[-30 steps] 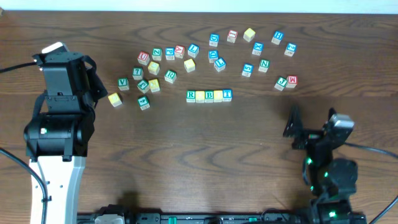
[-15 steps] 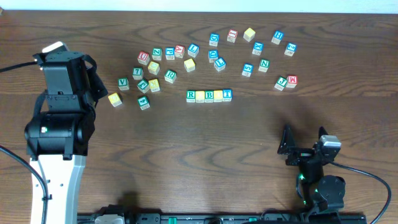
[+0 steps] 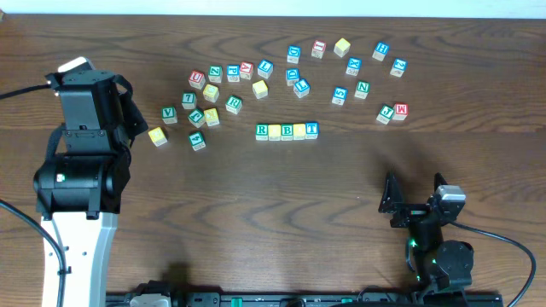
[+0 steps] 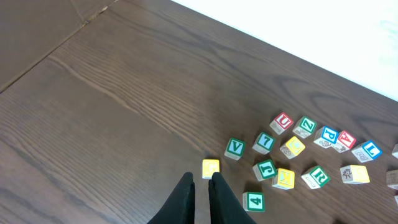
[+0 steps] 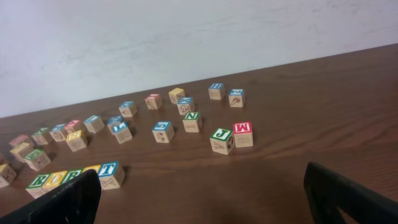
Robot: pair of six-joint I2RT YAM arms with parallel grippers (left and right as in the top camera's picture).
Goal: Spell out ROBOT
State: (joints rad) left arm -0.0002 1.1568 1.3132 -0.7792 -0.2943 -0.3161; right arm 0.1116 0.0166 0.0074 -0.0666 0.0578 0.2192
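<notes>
ROBOT, the row of five small wooden letter cubes (image 3: 287,130), is lying at the centre of the overhead frame, with neither pincer touching it. The black two-finger right gripper (image 3: 415,189) is hanging at lower right, jaws spread wide and holding nothing. From there the row is sitting up and to the left, its long axis running straight across the frame, from the green-printed R cube (image 3: 262,130) to the blue-printed T cube (image 3: 312,130). The right arm is looking slightly the nearer.

The black left gripper (image 4: 200,186) is pinched shut on nothing, with a loose yellow-faced wooden cube (image 4: 211,168) lying just beyond its tips.

The right wrist view is catching the row in its lower left corner, partly behind a finger (image 5: 68,199); the left wrist view is missing it altogether. From above, the row's yellow faces are possibly carrying an O, but I cannot tell.
</notes>
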